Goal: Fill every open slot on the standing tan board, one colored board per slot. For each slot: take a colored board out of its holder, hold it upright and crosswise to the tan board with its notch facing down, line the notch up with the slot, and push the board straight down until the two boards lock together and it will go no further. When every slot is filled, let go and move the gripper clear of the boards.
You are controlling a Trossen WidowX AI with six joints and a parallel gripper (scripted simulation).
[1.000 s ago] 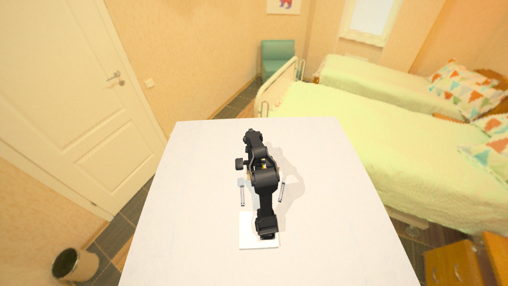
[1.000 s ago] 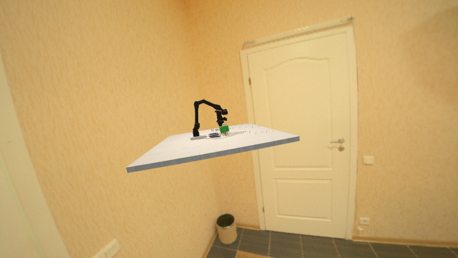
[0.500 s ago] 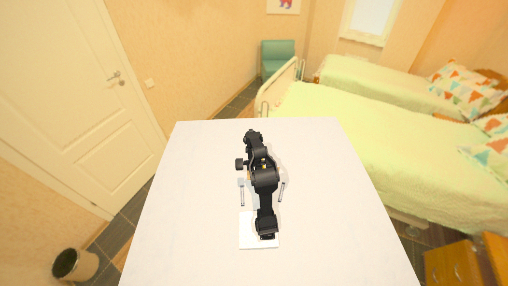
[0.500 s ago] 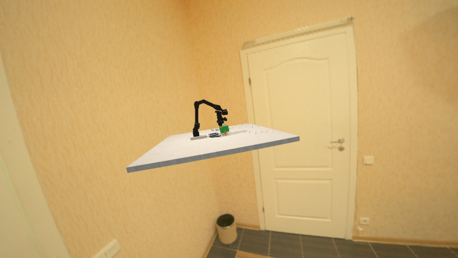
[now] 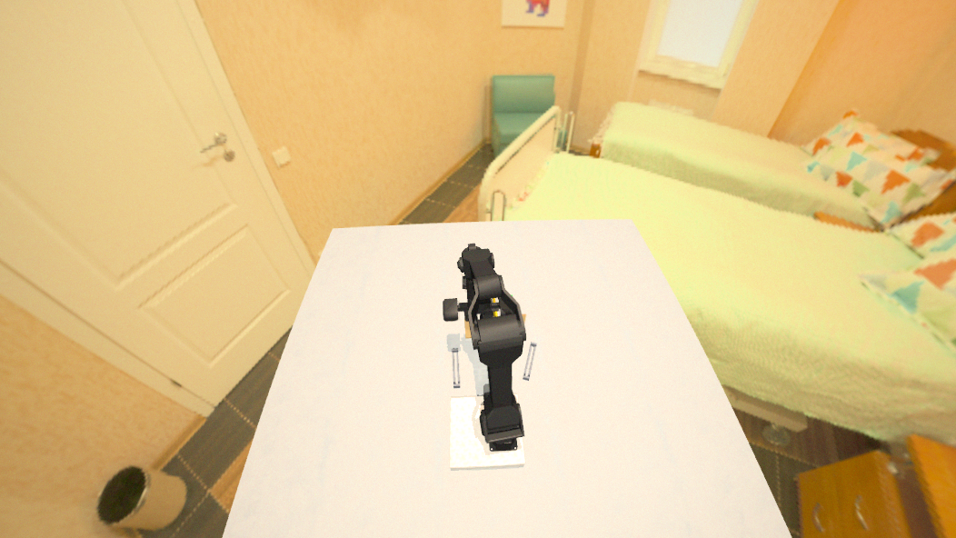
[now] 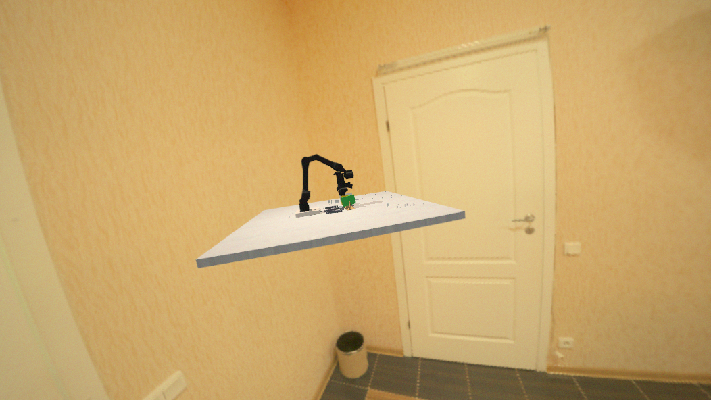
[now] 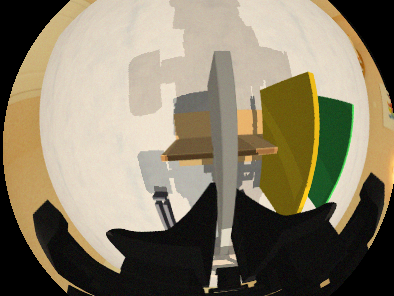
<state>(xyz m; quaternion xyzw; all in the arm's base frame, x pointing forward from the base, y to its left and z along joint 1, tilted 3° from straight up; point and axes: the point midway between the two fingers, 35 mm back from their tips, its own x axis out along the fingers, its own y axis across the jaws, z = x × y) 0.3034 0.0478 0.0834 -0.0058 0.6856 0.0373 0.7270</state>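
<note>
Three colored boards stand upright near one another over the worktop (image 5: 373, 301) (image 6: 298, 234) (image 7: 100, 100): gray (image 7: 225, 125), yellow (image 7: 290, 145) (image 5: 495, 313) and green (image 7: 336, 140) (image 6: 348, 201). The claw (image 7: 218, 187) (image 6: 344, 192) is closed on the gray one — held crosswise to the tan board (image 7: 195, 149) (image 5: 467, 328). Yellow is between gray and green. Whether gray's notch is fully seated — I cannot tell. Two narrow holders (image 5: 455, 367) lie well apart from each other.

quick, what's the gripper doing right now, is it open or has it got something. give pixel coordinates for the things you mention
Gripper (image 6: 342, 194) (image 7: 218, 187): closed, holding the upright gray board (image 7: 224, 115) between its fingers.
</note>
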